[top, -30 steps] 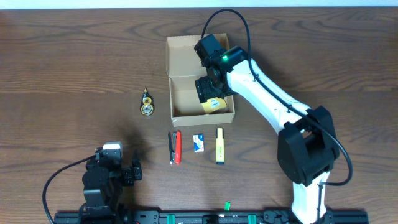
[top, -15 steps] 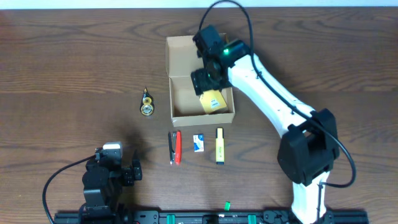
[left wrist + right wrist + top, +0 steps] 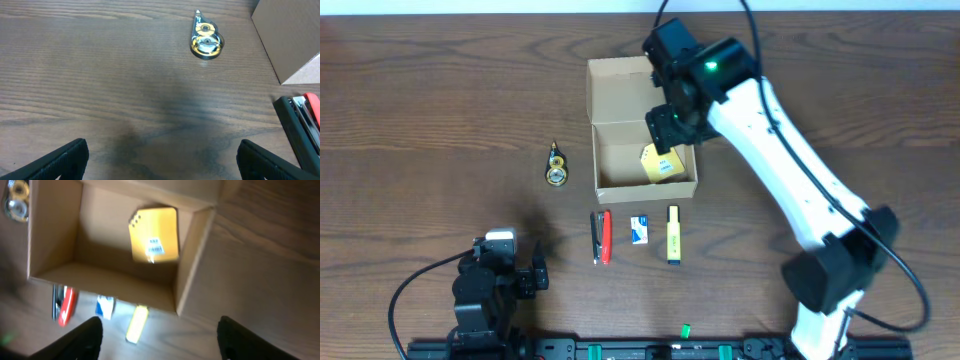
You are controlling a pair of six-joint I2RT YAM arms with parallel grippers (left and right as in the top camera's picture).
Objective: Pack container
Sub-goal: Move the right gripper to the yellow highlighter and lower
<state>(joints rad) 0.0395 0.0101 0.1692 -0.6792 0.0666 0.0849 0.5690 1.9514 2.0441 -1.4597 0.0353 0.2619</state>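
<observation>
While the right gripper (image 3: 667,128) hangs over the container (image 3: 618,162), its jaws stand apart, empty. Said container sits mid-table (image 3: 440,90), lid open, a yellow pad (image 3: 662,165) lying inside at its right end. At the near edge, the left gripper (image 3: 162,152) is spread wide, holding nothing.

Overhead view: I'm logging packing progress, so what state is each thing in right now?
container: lid open, one item inside
yellow pad: inside the container
correction tape: on the table, unpacked
red and black tool: on the table, unpacked
blue and white packet: on the table, unpacked
yellow highlighter: on the table, unpacked
left end effector: open, empty
right end effector: open, empty, above the container
</observation>
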